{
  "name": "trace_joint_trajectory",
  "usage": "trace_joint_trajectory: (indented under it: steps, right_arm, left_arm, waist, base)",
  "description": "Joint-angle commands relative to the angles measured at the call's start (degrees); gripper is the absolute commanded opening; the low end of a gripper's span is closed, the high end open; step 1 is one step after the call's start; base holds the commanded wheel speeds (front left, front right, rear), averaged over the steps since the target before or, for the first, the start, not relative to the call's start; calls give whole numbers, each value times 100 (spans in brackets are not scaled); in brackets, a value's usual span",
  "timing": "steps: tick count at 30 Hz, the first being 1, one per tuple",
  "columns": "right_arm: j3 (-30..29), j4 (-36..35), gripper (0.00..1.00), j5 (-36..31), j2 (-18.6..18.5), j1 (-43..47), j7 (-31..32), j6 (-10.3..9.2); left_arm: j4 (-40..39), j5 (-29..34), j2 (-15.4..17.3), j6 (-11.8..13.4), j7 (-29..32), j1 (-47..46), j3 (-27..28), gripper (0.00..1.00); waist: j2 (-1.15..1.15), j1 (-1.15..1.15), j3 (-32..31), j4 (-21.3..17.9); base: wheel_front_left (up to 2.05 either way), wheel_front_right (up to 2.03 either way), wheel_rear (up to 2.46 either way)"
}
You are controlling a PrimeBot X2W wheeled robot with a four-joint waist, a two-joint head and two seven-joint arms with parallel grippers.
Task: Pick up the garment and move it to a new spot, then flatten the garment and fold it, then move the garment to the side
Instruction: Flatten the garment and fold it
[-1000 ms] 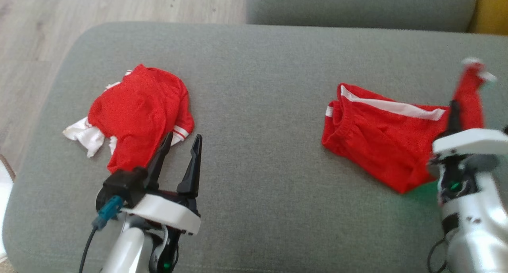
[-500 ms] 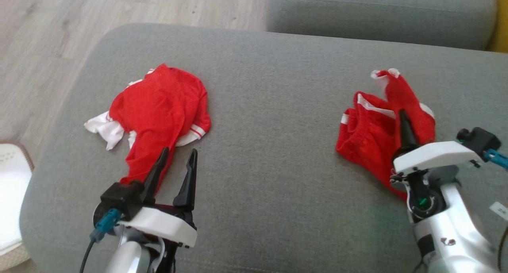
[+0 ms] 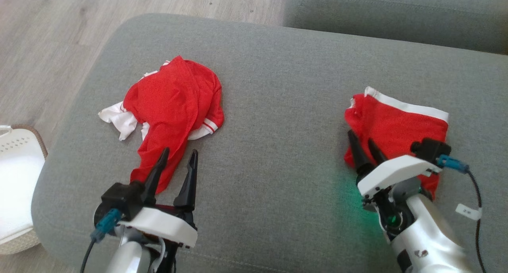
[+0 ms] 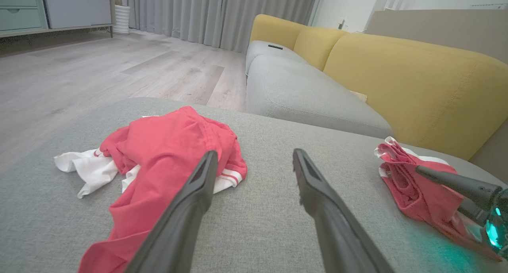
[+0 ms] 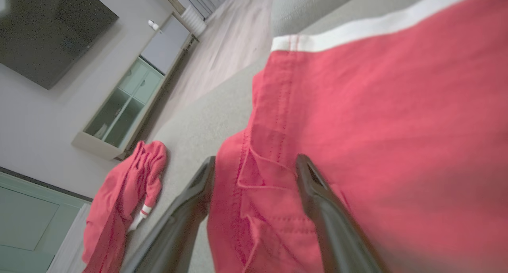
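The garment, a pair of red shorts (image 3: 397, 126) with a white band, lies folded on the right of the grey cushion (image 3: 278, 86). My right gripper (image 3: 360, 137) stands open at the shorts' left edge, one finger on either side of the hem, gripping nothing. In the right wrist view the same gripper (image 5: 256, 160) straddles the seam of the shorts (image 5: 377, 126). A crumpled red and white shirt (image 3: 174, 102) lies on the left. My left gripper (image 3: 179, 150) hangs open over the shirt's near tail. In the left wrist view that gripper (image 4: 254, 154) is empty.
A white perforated basket (image 3: 16, 185) stands on the wooden floor (image 3: 59, 35) at the left. A grey sofa seat (image 3: 397, 19) lies beyond the cushion, with a yellow backrest (image 4: 416, 86) behind it. The cushion's middle is bare fabric.
My right gripper has opened and let go of the shorts' raised flap, which now lies flat over the rest. The right arm drew back leftward. The camera also shifted; the left arm stayed still.
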Motion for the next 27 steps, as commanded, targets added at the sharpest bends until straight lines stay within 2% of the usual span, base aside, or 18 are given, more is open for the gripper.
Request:
trace_joint_trajectory:
  steps: [1, 8, 14, 21, 23, 27]
  right_arm:
    - [200, -47, 100, 3, 79, -128, 7, -4]
    - [659, 287, 100, 104, 114, -110, 187, -4]
    - [834, 205, 100, 29, 35, -220, -177, -4]
    - [958, -71, 100, -699, -497, -266, -930, -4]
    - [855, -105, 100, -1060, -679, -255, -1130, -4]
    - [504, -192, 100, -1521, -797, -157, -1301, -4]
  left_arm:
    - [-161, -58, 28, 7, -70, -150, 176, 100]
    - [-150, -76, 28, 37, -70, -130, 163, 100]
    - [-157, -50, 28, 38, -70, -95, 192, 100]
    - [-238, -16, 28, 16, -70, -107, 254, 100]
    - [-274, -13, 28, 18, -70, -126, 270, 100]
    - [-317, -12, 28, 35, -70, -147, 299, 100]
  waist:
    - [0, 0, -15, 4]
    - [0, 0, -85, -108]
    - [0, 0, -167, -357]
    - [0, 0, -272, -736]
    - [0, 0, -293, -849]
    - [0, 0, -306, -1012]
  base:
    - [0, 0, 0]
    - [0, 0, 0]
    - [0, 0, 0]
    - [0, 0, 0]
    - [0, 0, 0]
    - [0, 0, 0]
